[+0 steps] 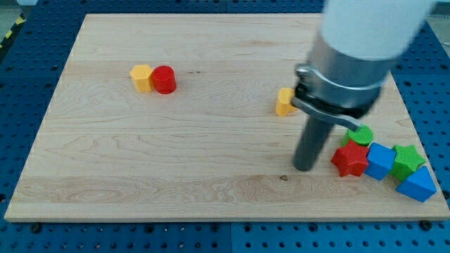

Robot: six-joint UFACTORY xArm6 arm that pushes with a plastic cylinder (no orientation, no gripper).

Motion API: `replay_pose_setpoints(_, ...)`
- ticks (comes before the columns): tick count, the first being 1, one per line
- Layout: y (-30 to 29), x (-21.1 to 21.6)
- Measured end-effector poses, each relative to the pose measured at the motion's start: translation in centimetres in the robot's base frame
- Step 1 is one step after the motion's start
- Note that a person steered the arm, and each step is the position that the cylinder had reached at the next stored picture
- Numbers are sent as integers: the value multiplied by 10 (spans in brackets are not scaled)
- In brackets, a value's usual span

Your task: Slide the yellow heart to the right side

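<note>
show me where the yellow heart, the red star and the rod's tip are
yellow heart (284,102), camera view, its visible left part
red star (349,160), camera view, its centre
my tip (304,168), camera view, rod's lower end

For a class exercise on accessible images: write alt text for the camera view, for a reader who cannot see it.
My tip rests on a wooden board, below a yellow block that my arm partly hides. Red star, green and blue blocks cluster at the view's right; a yellow hexagon touches a red cylinder upper left.

My tip rests on the wooden board, just left of the red star and below the partly hidden yellow heart. A yellow hexagon touches a red cylinder at the view's upper left.
</note>
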State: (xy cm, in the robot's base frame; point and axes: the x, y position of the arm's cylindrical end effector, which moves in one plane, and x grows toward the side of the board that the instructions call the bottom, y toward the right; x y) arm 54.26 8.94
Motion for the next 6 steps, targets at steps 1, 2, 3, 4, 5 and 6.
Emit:
replay_pose_setpoints(1,-58,-45)
replay_pose_setpoints(2,-72,-88)
replay_pose_setpoints(3,14,-91)
replay_pose_setpoints(4,48,-92)
replay_pose_setpoints(5,16,-118)
replay_pose_setpoints(6,-8,-173)
